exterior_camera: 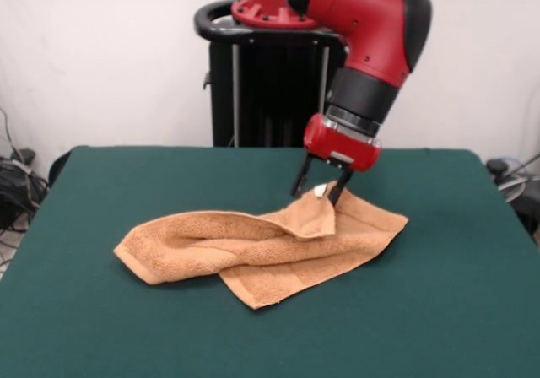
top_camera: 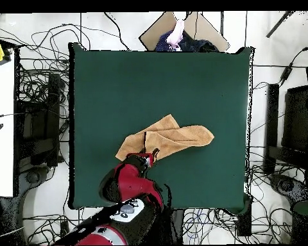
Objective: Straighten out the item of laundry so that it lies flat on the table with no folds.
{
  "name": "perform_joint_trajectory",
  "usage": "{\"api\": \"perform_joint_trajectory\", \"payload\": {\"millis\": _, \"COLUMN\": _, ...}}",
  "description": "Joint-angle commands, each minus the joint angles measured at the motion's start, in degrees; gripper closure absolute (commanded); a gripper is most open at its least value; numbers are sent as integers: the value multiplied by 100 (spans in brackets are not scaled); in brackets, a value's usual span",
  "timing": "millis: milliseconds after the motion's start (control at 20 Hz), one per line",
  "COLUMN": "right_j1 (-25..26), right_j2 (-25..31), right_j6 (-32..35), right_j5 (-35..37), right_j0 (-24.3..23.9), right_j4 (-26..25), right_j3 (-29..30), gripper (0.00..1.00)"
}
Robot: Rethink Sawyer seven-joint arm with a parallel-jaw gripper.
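Note:
The peach-orange towel (exterior_camera: pixel 253 256) lies crumpled in a long folded band across the middle of the dark green table (exterior_camera: pixel 93 327). One edge is raised into a small peak with a white tag by it. My gripper (exterior_camera: pixel 319 191) stands over the towel's far right part, its two black fingers either side of that peak but not shut on it. In the overhead view the towel (top_camera: pixel 172 136) lies stretched sideways at the table's (top_camera: pixel 150 70) middle, and the gripper (top_camera: pixel 148 154) is at its lower left edge.
The black pedestal (exterior_camera: pixel 270 83) stands behind the table's far edge. In the overhead view a heap of cloths and a cardboard sheet (top_camera: pixel 201 29) show past the table's top edge. Cables lie on the floor around the table.

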Motion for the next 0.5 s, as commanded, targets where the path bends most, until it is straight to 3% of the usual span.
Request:
{"api": "perform_joint_trajectory", "payload": {"millis": 50, "right_j1": 321, "right_j2": 367, "right_j6": 1181, "right_j5": -202, "right_j0": -186, "right_j4": 265, "right_j3": -453, "gripper": 0}}
{"api": "perform_joint_trajectory", "payload": {"millis": 100, "right_j1": 304, "right_j2": 463, "right_j6": 1164, "right_j5": -243, "right_j0": -279, "right_j4": 137, "right_j3": -482, "gripper": 100}}
{"api": "perform_joint_trajectory", "payload": {"millis": 250, "right_j1": 227, "right_j2": 639, "right_j6": 1169, "right_j5": -277, "right_j0": -444, "right_j4": -58, "right_j3": -477, "gripper": 100}}
{"api": "perform_joint_trajectory", "payload": {"millis": 500, "right_j1": -68, "right_j2": 548, "right_j6": 1202, "right_j5": 7, "right_j0": -326, "right_j4": 105, "right_j3": -314, "gripper": 100}}
